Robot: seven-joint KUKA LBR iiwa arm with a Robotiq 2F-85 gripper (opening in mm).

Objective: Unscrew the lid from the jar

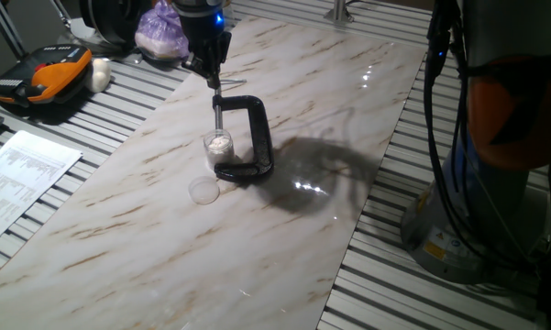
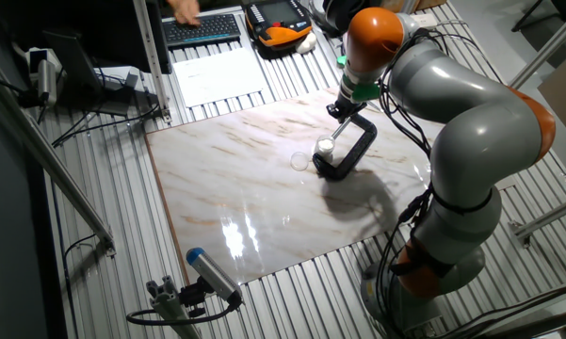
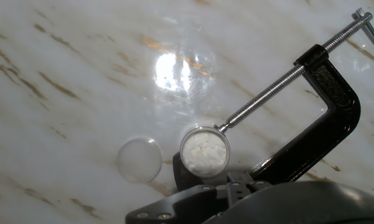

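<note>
Counted: 1 jar (image 3: pixel 205 151), 1 lid (image 3: pixel 139 159), 1 black C-clamp (image 3: pixel 327 124), 1 gripper (image 1: pixel 213 71).

Jar is seen upright on the marble table (image 1: pixel 284 238), long axis vertical, mouth facing up and open. It is pinched between the clamp's screw pad and the clamp's lower arm; the clamp stands upright on the table. In the hand view the screw runs diagonally from upper right down to the jar's rim.

Jar body is clear, small, cylindrical, with white material visible inside through the open top. It is much smaller than the clamp.

Lid is lying flat on the table just beside the jar, apart from it, on the side away from the clamp frame. It is seen as a shallow translucent whitish disc, roughly as wide as the jar mouth.

Gripper is held above the clamp's screw end, clear of jar and lid. Nothing is seen held in it. Jaws are shut.
</note>
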